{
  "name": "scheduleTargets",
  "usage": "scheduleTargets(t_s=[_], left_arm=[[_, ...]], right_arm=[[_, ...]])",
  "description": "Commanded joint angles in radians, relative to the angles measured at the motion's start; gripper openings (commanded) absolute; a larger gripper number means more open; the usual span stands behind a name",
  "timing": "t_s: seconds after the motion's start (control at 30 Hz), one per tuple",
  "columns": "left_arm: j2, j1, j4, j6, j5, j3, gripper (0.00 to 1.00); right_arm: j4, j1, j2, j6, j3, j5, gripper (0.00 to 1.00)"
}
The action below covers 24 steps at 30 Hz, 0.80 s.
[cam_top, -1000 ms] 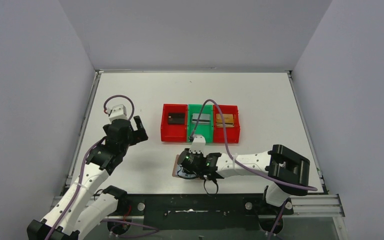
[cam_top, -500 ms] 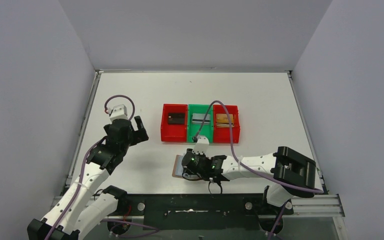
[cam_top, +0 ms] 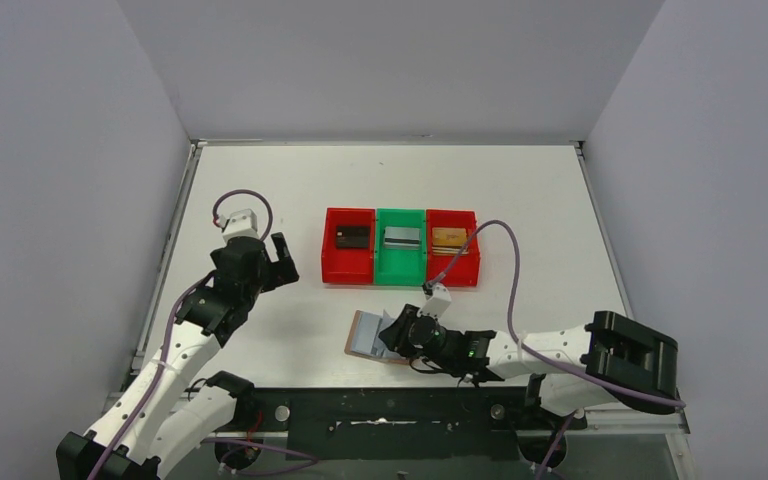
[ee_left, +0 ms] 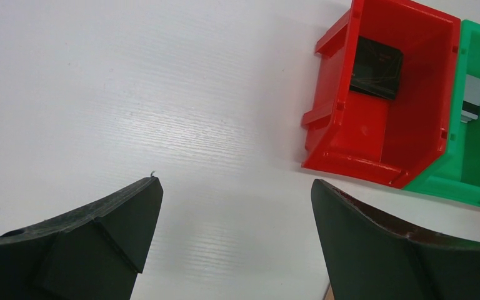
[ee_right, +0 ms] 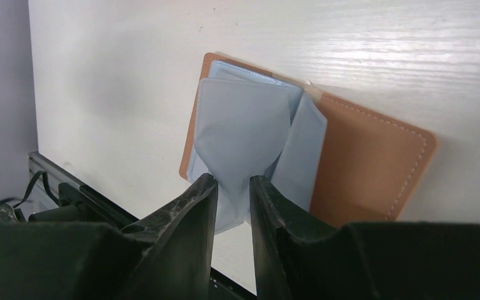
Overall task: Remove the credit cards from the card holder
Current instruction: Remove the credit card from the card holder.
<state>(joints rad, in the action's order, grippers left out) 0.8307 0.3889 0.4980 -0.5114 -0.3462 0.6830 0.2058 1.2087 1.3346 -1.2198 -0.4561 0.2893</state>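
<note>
The tan leather card holder (cam_top: 364, 334) lies near the table's front edge with its grey-blue lining (ee_right: 244, 125) showing. My right gripper (cam_top: 397, 334) sits low at its right side. Its jaws are nearly together, and a fold of that pale blue lining funnels in between the fingertips (ee_right: 207, 187). My right gripper (ee_right: 232, 181) looks shut on it. No card shows in the holder. A black card (cam_top: 352, 236), a silver card (cam_top: 401, 237) and a gold card (cam_top: 450, 238) each lie in a bin. My left gripper (cam_top: 282, 262) hovers open and empty left of the bins; its wrist view shows my left gripper (ee_left: 234, 184) over bare table.
Three joined bins stand mid-table: red (cam_top: 347, 262), green (cam_top: 400, 265) and red (cam_top: 457, 268). The right arm's purple cable (cam_top: 505, 260) arcs past the right bin. The black rail of the table's front edge (cam_top: 390, 405) runs just below the holder.
The right arm has drawn back to the right and toward the front edge. The holder, mostly covered before, now shows its blue inside. The left arm has hardly moved.
</note>
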Motion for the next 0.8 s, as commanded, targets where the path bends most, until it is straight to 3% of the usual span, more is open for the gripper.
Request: scheduleTargets(t_s=[0.0,0.13,0.47,0.63,0.77], left_arm=[[0.0,-0.005,-0.024,0.007,0.008,0.006,0.92],[-0.005,-0.005,-0.024,0.007,0.009,0.007,0.92],[-0.005,-0.004,-0.027,0.007,0.017,0.006,0.92],[-0.005,-0.004,-0.032,0.008,0.024,0.004,0.92],[-0.007,-0.005,-0.028,0.008,0.017,0.007,0.92]], right_arm=[[0.165,-0.011,-0.08,-0.081,0.091,0.024,0.27],[0.156,-0.016,-0.136,-0.112,0.138,0.034,0.26],[-0.263,0.029,-0.23,-0.287,0.11,0.13,0.3],[-0.297,0.034,-0.234,-0.149,0.01,0.146,0.39],[-0.377,0.036,-0.109,-0.019,-0.188,0.161,0.46]])
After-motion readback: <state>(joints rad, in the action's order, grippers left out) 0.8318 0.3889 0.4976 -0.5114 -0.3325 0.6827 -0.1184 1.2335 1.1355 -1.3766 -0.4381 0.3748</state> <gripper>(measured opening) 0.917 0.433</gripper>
